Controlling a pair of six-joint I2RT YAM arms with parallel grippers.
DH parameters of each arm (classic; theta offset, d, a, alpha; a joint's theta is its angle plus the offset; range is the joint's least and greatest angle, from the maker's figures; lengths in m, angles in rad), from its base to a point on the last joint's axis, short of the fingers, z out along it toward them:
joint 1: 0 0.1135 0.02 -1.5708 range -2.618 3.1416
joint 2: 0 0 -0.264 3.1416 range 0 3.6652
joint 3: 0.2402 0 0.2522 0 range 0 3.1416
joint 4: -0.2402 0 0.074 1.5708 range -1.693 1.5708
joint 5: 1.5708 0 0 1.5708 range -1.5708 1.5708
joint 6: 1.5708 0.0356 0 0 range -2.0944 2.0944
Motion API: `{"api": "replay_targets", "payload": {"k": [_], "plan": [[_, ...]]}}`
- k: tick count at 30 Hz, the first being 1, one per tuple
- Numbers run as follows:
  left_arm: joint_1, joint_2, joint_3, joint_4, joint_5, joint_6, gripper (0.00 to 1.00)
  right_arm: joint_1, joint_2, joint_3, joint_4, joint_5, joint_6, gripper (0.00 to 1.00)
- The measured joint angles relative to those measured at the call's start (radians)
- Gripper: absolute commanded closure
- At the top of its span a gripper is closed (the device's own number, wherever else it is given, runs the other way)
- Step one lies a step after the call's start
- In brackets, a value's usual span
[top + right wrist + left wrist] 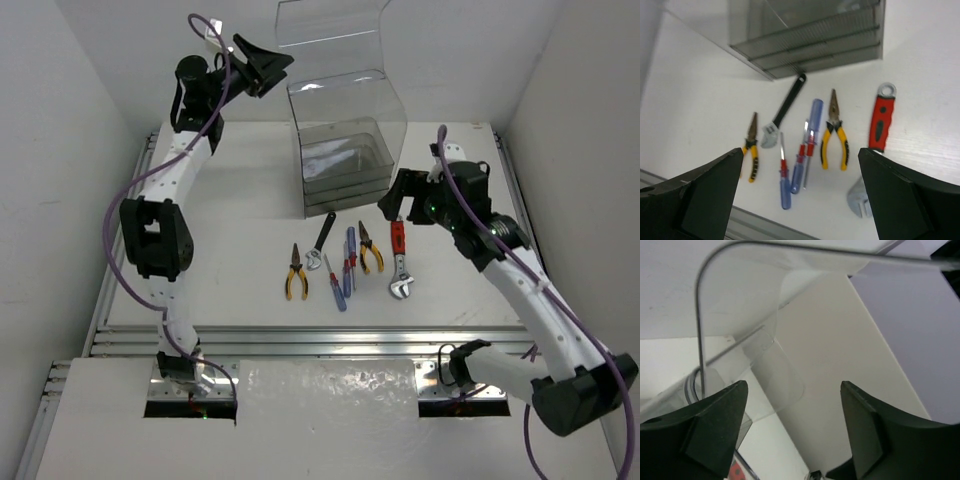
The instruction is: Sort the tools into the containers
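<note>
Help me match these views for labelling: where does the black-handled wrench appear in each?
Top external: black-handled wrench at picture centre, just below the container.
Left wrist: not in it.
Right wrist: upper centre, handle tip near the trays, head lower left.
Shared landmark: the clear container, visible in left wrist and right wrist too.

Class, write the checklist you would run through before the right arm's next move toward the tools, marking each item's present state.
1. Right gripper open and empty: ok.
2. Left gripper open and empty, raised by the container top: ok.
3. Red-handled wrench lies clear of its neighbours: ok.
4. Screwdrivers separated for a single pick: not ok, bunched together.
5. Container tray open to receive a tool: cannot tell.
</note>
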Motion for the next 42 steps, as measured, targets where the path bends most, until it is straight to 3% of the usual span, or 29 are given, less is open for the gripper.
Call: {"api": "replay_targets", "payload": {"k": [2,4,10,17,20,31,33,39,40,42], "plan": [[-0.001,-0.075,-0.069,-0.037,-0.006,0.040,0.18,0.000,0.082,0.042,-0.048,0.029,-0.011,0.01],[-0.002,-0.169,-0.148,-0.085,-0.016,0.090,0.00,0.000,0.175,0.077,-0.095,0.063,-0.021,0.01],[-0.010,-0.514,-0.385,-0.296,-0.129,0.253,0.00,-0.003,0.413,0.101,-0.208,0.128,-0.056,0.06],[-0.023,-1.001,-0.747,-0.473,-0.284,0.401,0.00,-0.044,0.588,0.101,-0.216,0.109,-0.078,0.25],[-0.027,-1.134,-0.867,-0.556,-0.311,0.449,0.00,-0.059,0.653,0.101,-0.200,0.104,-0.083,0.30],[-0.028,-1.280,-0.939,-0.908,-0.473,0.671,0.00,-0.061,0.761,-0.009,-0.146,0.103,-0.058,0.43],[-0.028,-1.308,-0.959,-0.920,-0.513,0.702,0.00,-0.061,0.761,-0.029,-0.136,0.101,-0.053,0.52],[-0.028,-1.382,-1.132,-0.922,-0.585,0.727,0.00,-0.061,0.774,-0.018,-0.142,0.090,-0.056,0.65],[-0.028,-1.389,-1.154,-0.921,-0.594,0.727,0.00,-0.061,0.775,-0.017,-0.142,0.092,-0.058,0.75],[-0.028,-1.404,-1.193,-0.930,-0.605,0.727,0.00,-0.062,0.775,-0.017,-0.143,0.092,-0.064,0.83]]}}
